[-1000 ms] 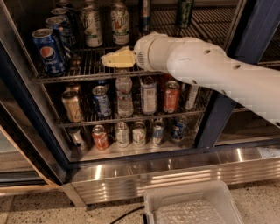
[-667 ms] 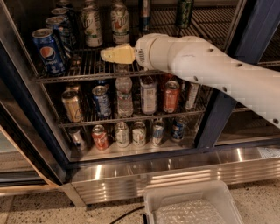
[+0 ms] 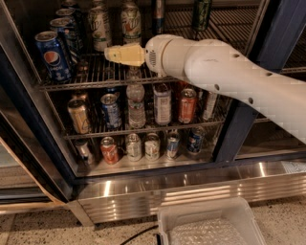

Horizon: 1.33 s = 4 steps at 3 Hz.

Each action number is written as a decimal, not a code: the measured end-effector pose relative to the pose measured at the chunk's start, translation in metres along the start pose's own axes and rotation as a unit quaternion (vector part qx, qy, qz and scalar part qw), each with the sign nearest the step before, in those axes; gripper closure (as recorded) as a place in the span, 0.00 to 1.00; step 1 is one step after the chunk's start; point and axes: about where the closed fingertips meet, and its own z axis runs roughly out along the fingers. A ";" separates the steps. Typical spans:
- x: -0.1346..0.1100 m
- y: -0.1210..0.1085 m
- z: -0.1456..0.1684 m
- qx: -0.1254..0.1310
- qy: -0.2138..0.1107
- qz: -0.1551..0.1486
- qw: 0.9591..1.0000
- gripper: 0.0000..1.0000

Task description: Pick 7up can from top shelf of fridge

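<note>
Two whitish 7up cans with green lettering stand upright on the top shelf [image 3: 91, 79] of the fridge [image 3: 279, 33], one on the left [image 3: 99, 29] and one to its right [image 3: 130, 20]. My gripper [image 3: 111, 53], cream-coloured at the end of the white arm [image 3: 215, 72], reaches in from the right. It hovers just above the wire shelf, in front of and slightly below the two cans, its tip under the left one. It holds nothing that I can see.
Blue Pepsi cans [image 3: 52, 55] stand at the shelf's left. A dark green can [image 3: 202, 13] stands at the back right. The shelves below hold several cans and a water bottle [image 3: 136, 103]. A translucent bin [image 3: 210, 225] and a black cable [image 3: 138, 234] lie on the floor.
My gripper has risen and moved slightly left, closer to the 7up cans. The cans have not moved.
</note>
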 end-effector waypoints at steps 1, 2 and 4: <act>-0.006 0.017 -0.005 0.014 -0.008 -0.027 1.000 0.00; 0.001 0.022 -0.004 0.036 -0.012 -0.056 0.998 0.00; 0.010 0.011 0.021 0.055 -0.011 -0.063 0.996 0.00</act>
